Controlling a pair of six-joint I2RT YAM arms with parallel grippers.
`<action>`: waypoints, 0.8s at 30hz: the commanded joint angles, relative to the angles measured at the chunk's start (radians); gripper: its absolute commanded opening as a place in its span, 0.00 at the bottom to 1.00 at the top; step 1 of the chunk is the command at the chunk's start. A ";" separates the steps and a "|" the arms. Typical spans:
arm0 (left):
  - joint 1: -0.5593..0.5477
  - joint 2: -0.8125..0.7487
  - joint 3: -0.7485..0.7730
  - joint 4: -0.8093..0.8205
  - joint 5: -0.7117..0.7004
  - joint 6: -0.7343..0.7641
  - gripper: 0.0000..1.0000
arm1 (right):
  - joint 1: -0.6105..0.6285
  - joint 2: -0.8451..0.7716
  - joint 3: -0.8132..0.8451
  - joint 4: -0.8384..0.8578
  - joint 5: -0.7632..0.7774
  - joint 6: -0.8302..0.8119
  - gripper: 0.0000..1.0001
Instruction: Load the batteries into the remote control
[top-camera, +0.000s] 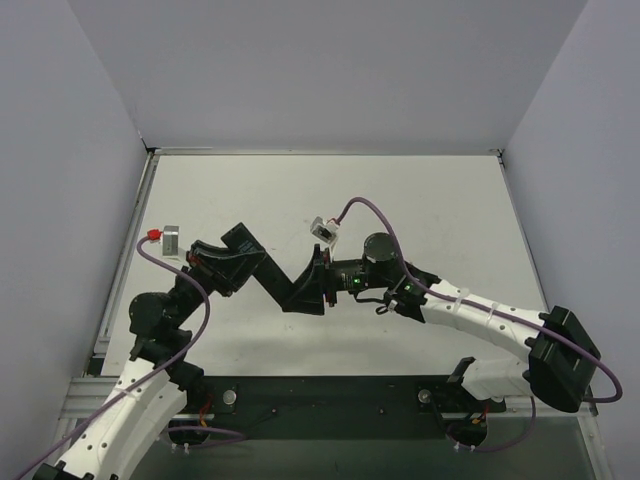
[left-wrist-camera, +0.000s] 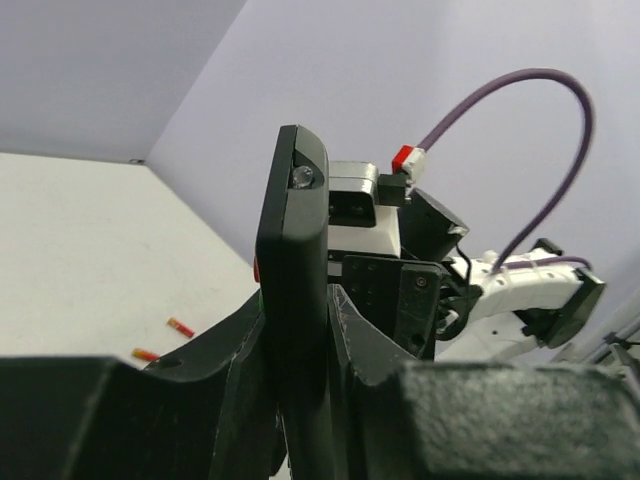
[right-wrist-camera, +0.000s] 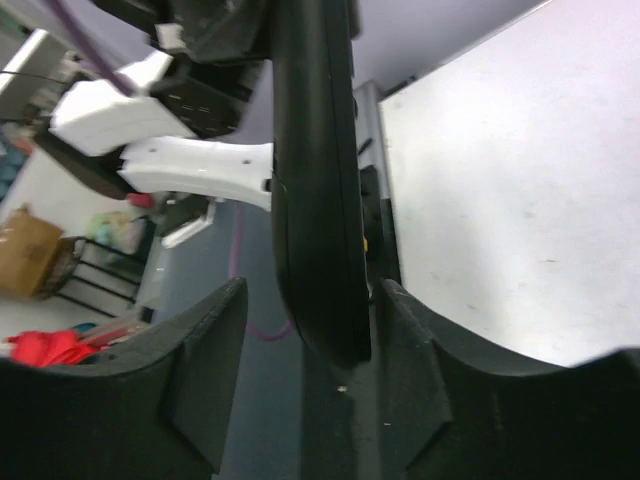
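One remote control (left-wrist-camera: 292, 250) is standing edge-on, raised off the surface (left-wrist-camera: 80, 240). The left fingers (left-wrist-camera: 230, 350) are clamping it. The right fingers (right-wrist-camera: 205, 350) are flanking it loosely, with a gap showing on one side. Two red batteries (left-wrist-camera: 180, 327) are lying near each other on bare surface, with open room around them.

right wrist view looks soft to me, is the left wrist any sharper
Right wrist view: the slim black rectangular remote control sits close and soft-edged, the room at left blurred. Left wrist view: sharper, the remote's tip crisp, two tiny red cylindrical batteries small but distinct.
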 joint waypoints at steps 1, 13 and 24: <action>-0.001 -0.046 0.148 -0.377 -0.062 0.277 0.00 | 0.004 -0.061 0.045 -0.135 0.112 -0.175 0.57; 0.007 0.048 0.324 -0.818 -0.051 0.569 0.00 | 0.121 -0.223 0.023 -0.363 0.388 -0.790 0.90; 0.039 0.124 0.277 -0.694 0.094 0.643 0.00 | 0.256 -0.075 0.172 -0.443 0.454 -1.074 1.00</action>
